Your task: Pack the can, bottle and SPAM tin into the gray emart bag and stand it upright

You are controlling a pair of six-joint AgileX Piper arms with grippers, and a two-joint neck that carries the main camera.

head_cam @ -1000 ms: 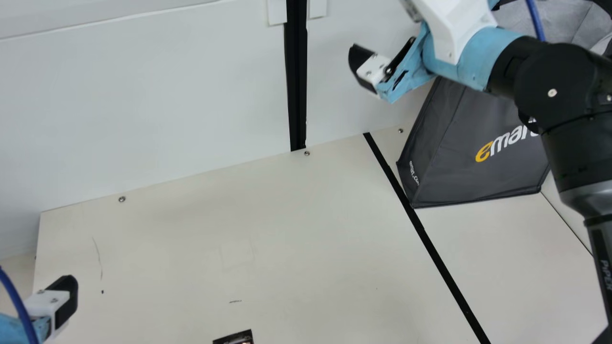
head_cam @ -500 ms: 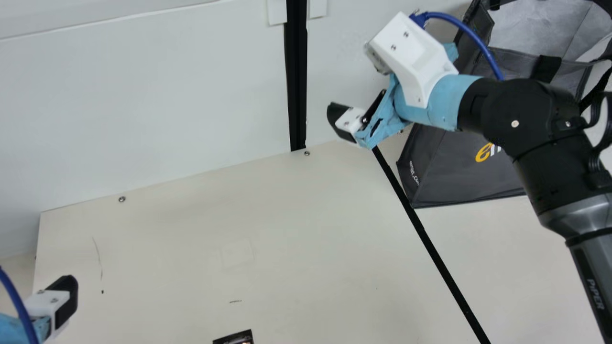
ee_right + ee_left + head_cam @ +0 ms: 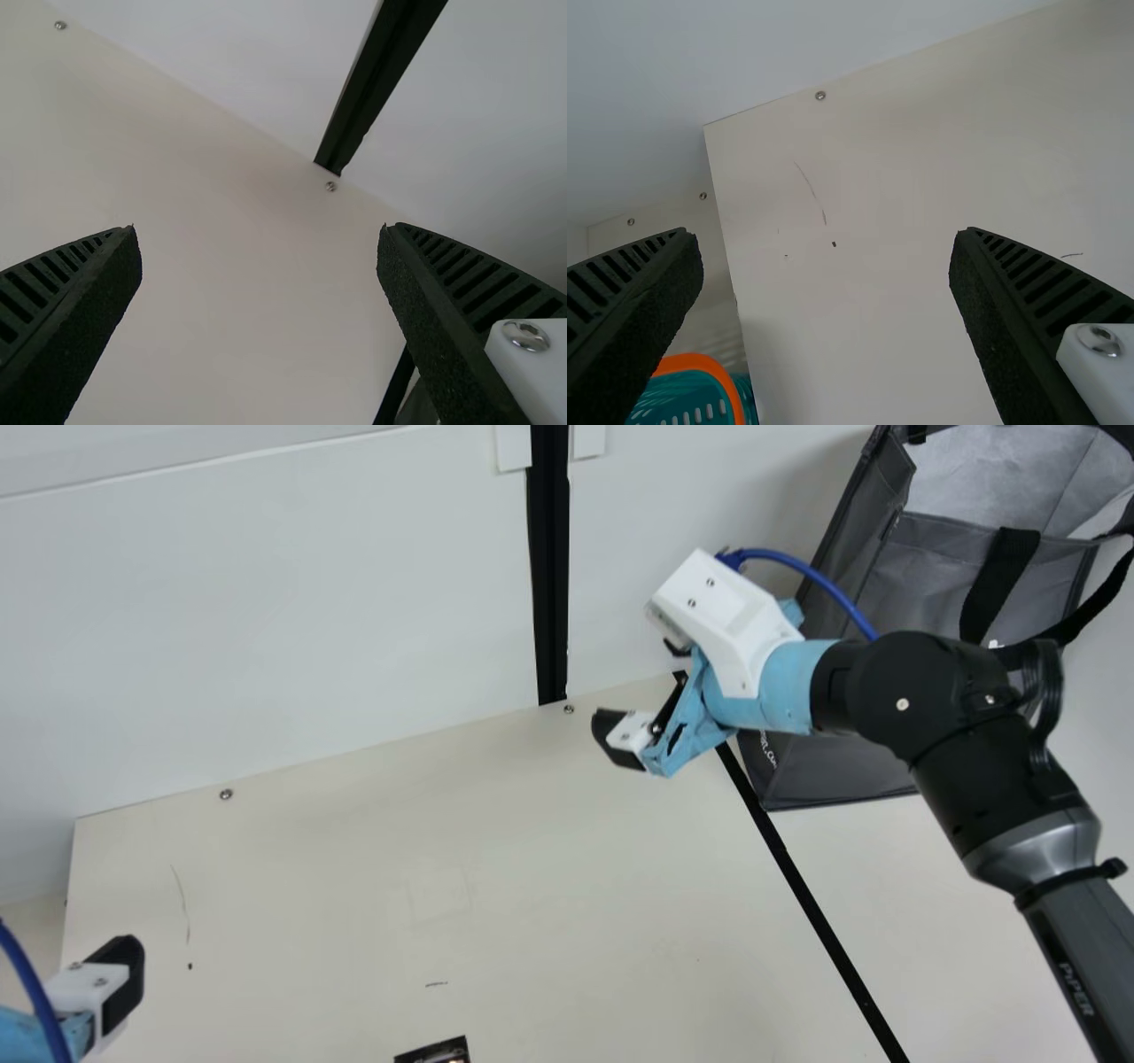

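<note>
Bag (image 3: 939, 558) stood upright at table's (image 3: 354, 868) far right, mouth open, partly hidden by right arm (image 3: 939, 700). Right gripper (image 3: 617, 739) held above table, near bag, fingers (image 3: 80, 310) spread wide. Left gripper (image 3: 122, 983) held at table's left, fingers (image 3: 638, 310) also spread. Orange-rimmed basket (image 3: 700, 363) seen in left wrist view. Dark item (image 3: 434, 1053) cut off by main view's bottom edge.
</note>
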